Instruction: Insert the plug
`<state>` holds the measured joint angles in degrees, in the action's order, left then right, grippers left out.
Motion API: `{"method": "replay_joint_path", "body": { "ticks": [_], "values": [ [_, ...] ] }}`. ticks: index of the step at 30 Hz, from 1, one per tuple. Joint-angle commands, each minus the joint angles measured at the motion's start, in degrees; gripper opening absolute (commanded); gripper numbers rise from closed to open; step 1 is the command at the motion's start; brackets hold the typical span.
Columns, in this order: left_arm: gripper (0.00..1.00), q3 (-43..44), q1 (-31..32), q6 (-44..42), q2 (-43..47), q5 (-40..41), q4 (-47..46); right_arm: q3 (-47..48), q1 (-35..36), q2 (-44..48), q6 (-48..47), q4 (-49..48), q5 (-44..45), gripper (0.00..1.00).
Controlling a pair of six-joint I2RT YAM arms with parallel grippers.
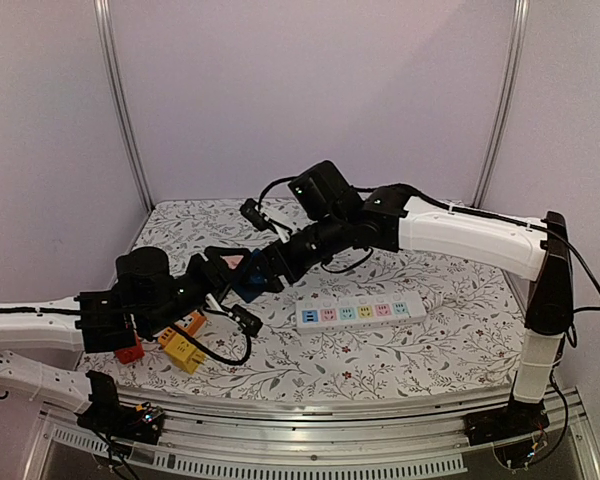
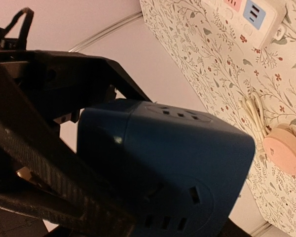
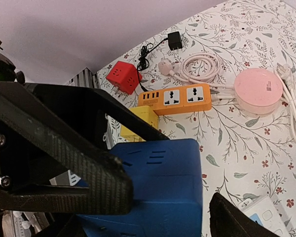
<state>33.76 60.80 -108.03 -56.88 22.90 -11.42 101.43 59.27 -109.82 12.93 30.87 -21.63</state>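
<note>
"Why is that blue cube plug [image 1: 248, 283] up in the air between the two arms?"

"A hand-over, I'd say. The left gripper [image 1: 223, 272] pinches it by two sides, clear of the cloth [image 1: 430, 340], so the right gripper [image 1: 267, 264] can reach round it."

"Has the right one got it?"

"Not that I can see. Its fingers [image 3: 64, 168] stand spread with the cube between them and a gap on one side. The white power strip [image 1: 360, 312] lies down past them, apart from both."
</note>
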Motion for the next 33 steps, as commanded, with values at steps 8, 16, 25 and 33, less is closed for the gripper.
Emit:
{"method": "replay_joint_path", "body": {
  "ticks": [8,16,25,33],
  "values": [
    [0.00,-1.76,1.52,0.74,1.66,-1.42,-3.46,2.33,-0.16,-1.86,-3.01,-2.39,-3.40,0.00],
    [0.99,-1.08,1.60,10.21,3.62,4.04,1.77,1.32,-3.08,1.08,-10.05,6.12,-2.70,0.00],
    [0.99,6.82,-6.50,67.57,9.69,4.50,40.66,-0.47,-8.77,1.70,-39.24,21.82,-3.77,0.00],
    [1.00,4.95,-21.91,95.53,16.78,-7.82,46.78,1.66,-10.04,-1.01,-62.36,31.81,-1.75,0.00]
  ]
}}
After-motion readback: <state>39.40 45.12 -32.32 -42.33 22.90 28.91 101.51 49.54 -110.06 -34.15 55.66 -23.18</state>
